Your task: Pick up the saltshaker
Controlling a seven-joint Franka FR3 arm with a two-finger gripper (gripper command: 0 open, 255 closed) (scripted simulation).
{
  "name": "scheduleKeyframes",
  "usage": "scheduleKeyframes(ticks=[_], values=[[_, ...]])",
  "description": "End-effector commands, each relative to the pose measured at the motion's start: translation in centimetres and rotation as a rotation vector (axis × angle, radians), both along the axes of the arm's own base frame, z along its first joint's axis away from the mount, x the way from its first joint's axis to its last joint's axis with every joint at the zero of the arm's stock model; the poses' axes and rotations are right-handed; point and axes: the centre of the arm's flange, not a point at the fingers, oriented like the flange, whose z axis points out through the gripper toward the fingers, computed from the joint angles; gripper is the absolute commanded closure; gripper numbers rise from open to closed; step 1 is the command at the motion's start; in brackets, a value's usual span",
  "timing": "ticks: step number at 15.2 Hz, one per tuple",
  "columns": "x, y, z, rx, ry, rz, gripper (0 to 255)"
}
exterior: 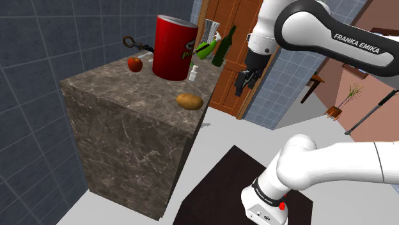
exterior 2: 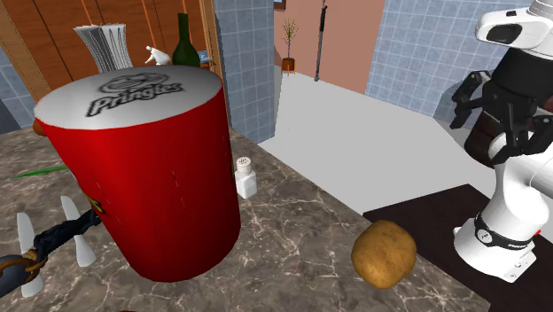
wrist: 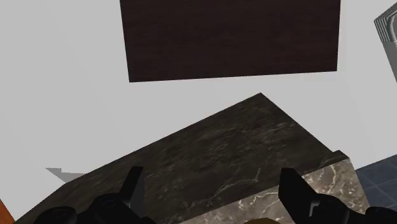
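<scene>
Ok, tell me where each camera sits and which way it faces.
Shoulder view: beside and behind the stand, looking down over the marbled counter; shows the white arm and gripper.
Second exterior view: high above the counter behind the red can, facing the arm across it.
Wrist view: on the hand, looking down at the counter's corner between open fingers.
The first two share the saltshaker and potato.

We are seeing the small white saltshaker point(exterior 2: 245, 177) standing on the dark marble counter point(exterior 2: 301, 239), just beside the tall red can point(exterior 2: 151, 177).
</scene>
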Motion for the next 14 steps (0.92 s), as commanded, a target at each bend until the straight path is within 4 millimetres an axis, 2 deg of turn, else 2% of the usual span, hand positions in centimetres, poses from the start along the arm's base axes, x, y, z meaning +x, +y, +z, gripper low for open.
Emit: scheduleKeyframes(ticks=[1, 14], values=[[0.0, 0.0, 0.0, 0.000, 0.000, 0.000, 0], [15.9, -6.5, -2.3, 0.016, -0.013, -0.120, 0]])
